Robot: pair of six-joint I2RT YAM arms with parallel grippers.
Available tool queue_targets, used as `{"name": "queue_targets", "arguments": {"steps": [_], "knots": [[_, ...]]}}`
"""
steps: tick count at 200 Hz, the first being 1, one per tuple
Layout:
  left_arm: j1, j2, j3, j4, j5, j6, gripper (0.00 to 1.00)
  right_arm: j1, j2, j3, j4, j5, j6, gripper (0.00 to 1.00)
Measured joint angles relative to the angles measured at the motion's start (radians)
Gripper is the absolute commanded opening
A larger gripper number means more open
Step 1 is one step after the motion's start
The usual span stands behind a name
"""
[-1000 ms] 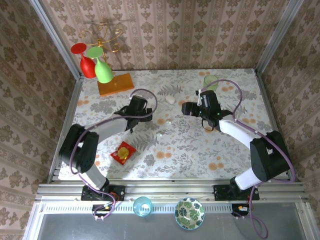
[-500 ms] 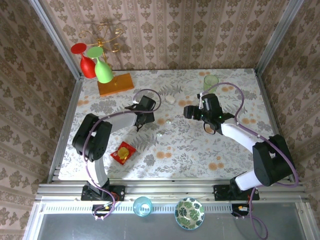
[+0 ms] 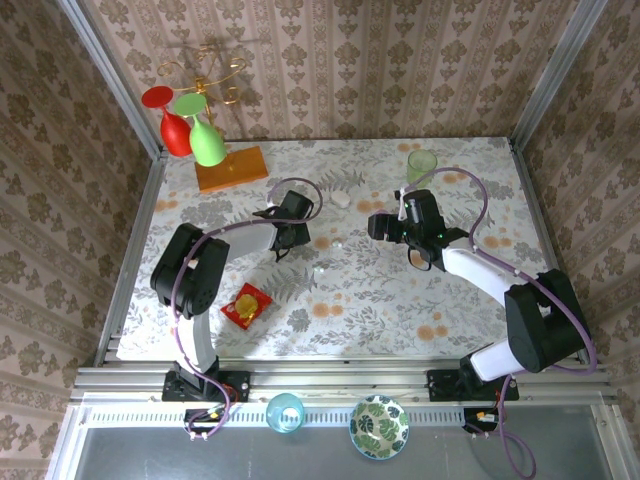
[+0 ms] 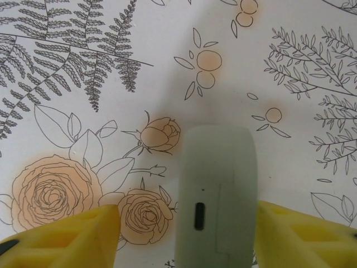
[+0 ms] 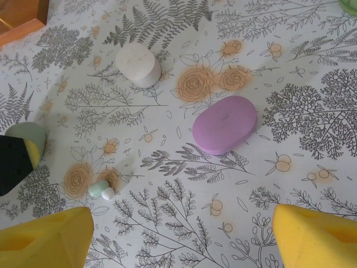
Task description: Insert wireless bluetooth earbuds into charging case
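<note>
L wrist: L gripper (image 4: 187, 215) straddles green case (image 4: 217, 167), not clamped; its port (image 4: 199, 216) visible. R wrist: R gripper (image 5: 181, 215) spread wide, empty; purple case (image 5: 226, 124), white case (image 5: 138, 64), earbud (image 5: 102, 190) ahead.

Pale green earbud (image 5: 101, 190) (tiny, whitish-tipped) lying loose, near shut purple case (image 5: 225, 124)

In the right wrist view, the oval case (image 5: 225, 124) lies at frame centre on the bench (image 5: 312, 72). The drum-shaped case (image 5: 138, 64) is to its upper left and the earbuds (image 5: 102, 190) to its lower left. In the left wrist view, a third case (image 4: 217, 190) lies at bottom centre, between the jaws of the left gripper (image 4: 187, 223).
</note>
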State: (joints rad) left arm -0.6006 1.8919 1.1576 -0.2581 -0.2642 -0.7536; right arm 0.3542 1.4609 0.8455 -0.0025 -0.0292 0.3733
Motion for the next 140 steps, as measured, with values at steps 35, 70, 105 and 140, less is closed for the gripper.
{"name": "queue_targets", "arguments": {"steps": [35, 70, 105, 140], "knots": [[0.000, 0.000, 0.010, -0.001, 0.006, -0.005, 0.80, 0.000, 0.000, -0.003, 0.003, 0.000, 0.000, 0.84], [0.005, -0.001, 0.020, -0.016, 0.009, -0.002, 0.81, 0.000, 0.000, -0.003, 0.003, 0.000, 0.003, 0.84], [0.033, -0.004, 0.050, -0.034, 0.040, 0.000, 0.74, 0.000, 0.000, -0.003, 0.004, 0.000, 0.006, 0.84], [0.055, -0.013, 0.051, -0.034, 0.095, -0.011, 0.67, 0.000, 0.000, -0.003, 0.005, -0.001, 0.019, 0.84]]}}
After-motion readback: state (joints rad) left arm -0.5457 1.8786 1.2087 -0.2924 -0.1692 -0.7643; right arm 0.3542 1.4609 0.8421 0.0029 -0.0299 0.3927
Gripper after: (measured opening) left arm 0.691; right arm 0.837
